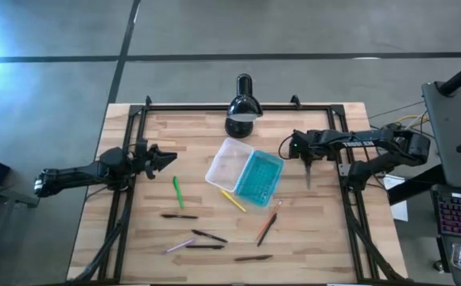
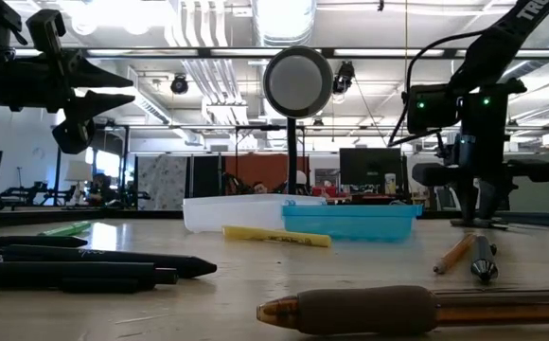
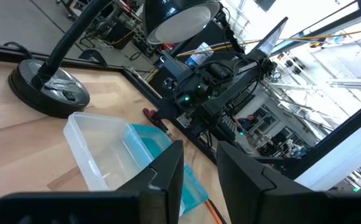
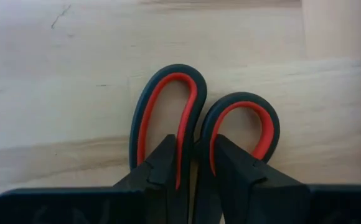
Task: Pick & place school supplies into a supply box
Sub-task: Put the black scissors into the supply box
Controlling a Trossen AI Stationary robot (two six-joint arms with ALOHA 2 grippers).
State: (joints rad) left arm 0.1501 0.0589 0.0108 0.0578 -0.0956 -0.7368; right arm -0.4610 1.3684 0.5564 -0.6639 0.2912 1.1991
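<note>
The red-handled scissors (image 4: 168, 93) lie near the table's right side, blade (image 1: 307, 179) pointing toward the near edge. My right gripper (image 4: 194, 143) stands over their handles, pointing down, shut on them. The supply box lies open mid-table, with its clear tray (image 1: 229, 163) beside its turquoise lid (image 1: 259, 176). Green (image 1: 177, 192), yellow (image 1: 233, 200), orange-brown (image 1: 268, 226), pink (image 1: 180, 245) and dark (image 1: 208, 236) pens lie flat on the wood. My left gripper (image 1: 164, 159) hovers open at the table's left, well above the surface (image 2: 95, 90). My right gripper comes at the scissors from above, pointing down. One fingertip (image 4: 167, 155) sits in each handle loop, and the two inner sides of the loops (image 4: 196, 118) are pinched between them where they meet. The handles lie flat over the wood; whether they are lifted I cannot tell.
A black desk lamp (image 1: 242, 107) stands at the far edge, just behind the tray. A black frame (image 1: 343, 171) runs around the table's left, right and far sides. Bare wood lies between the scissors and the lid, and between my left gripper and the green pen.
</note>
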